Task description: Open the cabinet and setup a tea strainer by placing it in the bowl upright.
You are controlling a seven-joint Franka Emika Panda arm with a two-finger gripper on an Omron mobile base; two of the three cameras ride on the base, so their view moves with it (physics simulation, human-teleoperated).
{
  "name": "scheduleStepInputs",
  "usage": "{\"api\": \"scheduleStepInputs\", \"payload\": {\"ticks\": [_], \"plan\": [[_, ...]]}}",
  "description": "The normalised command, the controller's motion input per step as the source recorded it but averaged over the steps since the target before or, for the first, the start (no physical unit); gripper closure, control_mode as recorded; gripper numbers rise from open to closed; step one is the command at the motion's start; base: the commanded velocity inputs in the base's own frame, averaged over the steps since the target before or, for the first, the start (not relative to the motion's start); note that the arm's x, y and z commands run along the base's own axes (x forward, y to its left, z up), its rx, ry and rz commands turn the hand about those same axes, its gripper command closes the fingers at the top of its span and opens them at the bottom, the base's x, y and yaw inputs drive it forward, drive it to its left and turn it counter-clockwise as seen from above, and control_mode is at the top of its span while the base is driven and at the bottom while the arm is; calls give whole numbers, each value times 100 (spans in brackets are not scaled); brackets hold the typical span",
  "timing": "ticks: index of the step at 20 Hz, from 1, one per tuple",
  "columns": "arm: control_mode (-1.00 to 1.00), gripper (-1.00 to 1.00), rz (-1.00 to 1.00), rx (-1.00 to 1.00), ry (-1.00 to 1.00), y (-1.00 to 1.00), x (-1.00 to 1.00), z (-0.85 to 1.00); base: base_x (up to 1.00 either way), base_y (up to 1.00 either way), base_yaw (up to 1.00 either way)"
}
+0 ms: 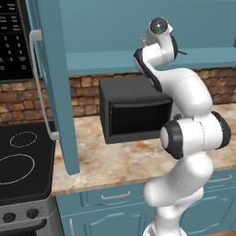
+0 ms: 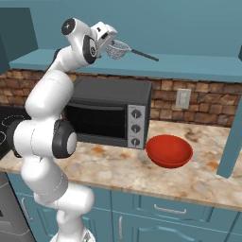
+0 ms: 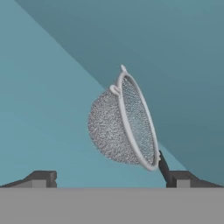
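From the left base view we see the cabinet [image 1: 51,87] with its teal door swung open toward us, the long silver bar handle [image 1: 40,87] running down its edge; behind it stands the black toaster oven [image 1: 133,108] on the marbled counter [image 1: 110,161], with the stove [image 1: 20,159] at the left; our white arm rises in front of the oven and reaches up into the cabinet's open interior. From the right base view the gripper [image 2: 109,42] sits at the level of the cabinet shelf [image 2: 189,68], right at the tea strainer [image 2: 118,49], whose mesh cup lies just beside the fingers and whose thin dark handle points away to the right along the shelf; we cannot tell here whether the fingers touch it; below, the red bowl [image 2: 169,151] rests on the counter just to the right of the toaster oven, well apart from the strainer. In the hand view the two fingertips [image 3: 41,178] stand spread wide with nothing pinched; the tea strainer lies between them, tilted on its side, its handle base near the right fingertip.
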Motion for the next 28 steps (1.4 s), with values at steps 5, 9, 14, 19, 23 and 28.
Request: {"api": "scheduleStepInputs", "payload": {"ticks": [5, 9, 14, 19, 23, 28], "plan": [[-100, -100, 1, 0, 5, 0, 24, 0, 0, 0, 0], [-100, -100, 0, 0, 6, 0, 28, -4, 0, 0, 0], [-100, -100, 0, 0, 5, 0, 30, 0, 0, 0, 0], [-100, -100, 0, 0, 1, 0, 31, 0, 0, 0, 0], [-100, -100, 0, 0, 0, 0, 26, 0, 0, 0, 0], [-100, -100, 0, 0, 0, -1, 21, -2, 0, 0, 0]]}}
